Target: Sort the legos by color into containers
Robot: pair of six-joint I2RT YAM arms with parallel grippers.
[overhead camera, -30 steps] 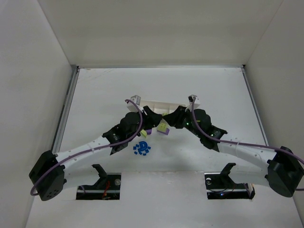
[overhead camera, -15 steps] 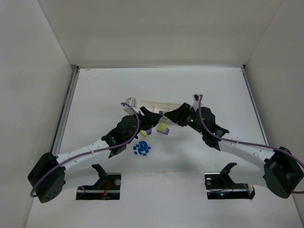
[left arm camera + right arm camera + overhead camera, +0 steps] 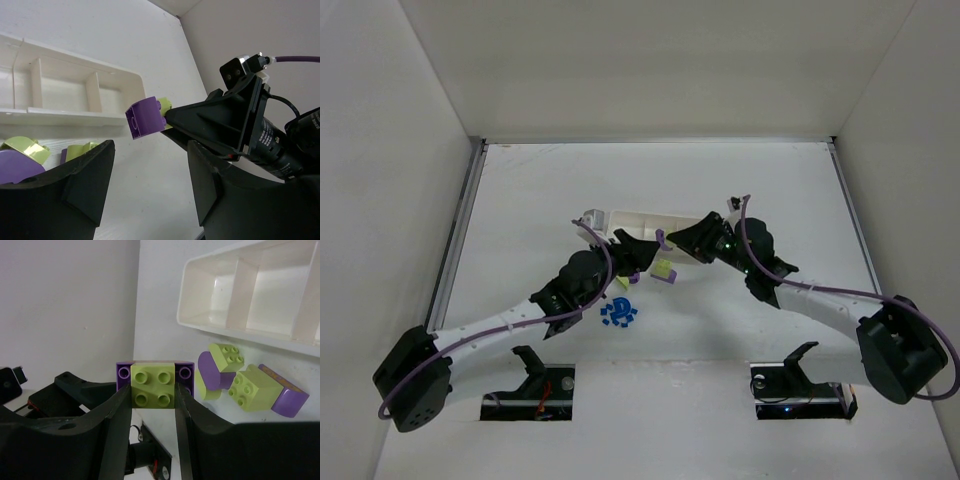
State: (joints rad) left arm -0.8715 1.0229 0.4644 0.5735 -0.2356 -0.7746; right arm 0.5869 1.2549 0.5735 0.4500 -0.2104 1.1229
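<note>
Since a second ago both arms have swung a little apart, so that more of the tray's long far edge shows behind them. The white table [image 3: 520, 200] carries everything, walled on three sides. The left arm [image 3: 500, 325] reaches in from 7 o'clock and the right arm [image 3: 820, 300] from 4 o'clock, their tips close together near the middle. The tray [image 3: 650, 217] lies crosswise just past the middle, toward 12 o'clock; the compartments that the wrist views show hold nothing. The left gripper [image 3: 150, 150] has its jaws apart with nothing between them, and it faces the right one at close range. The right gripper [image 3: 152, 390] is clamped on a purple-and-green brick [image 3: 144, 117], green studs toward its own camera and the purple half toward the left gripper, held off the table on the 6 o'clock side of the tray. Several loose bricks [image 3: 250, 385], purple and yellow-green and some joined in pairs, lie on the table close against the tray's near wall at 6 o'clock. The blue pieces [image 3: 618, 313] sit in a tight cluster further toward 6 o'clock, beside the left arm.
</note>
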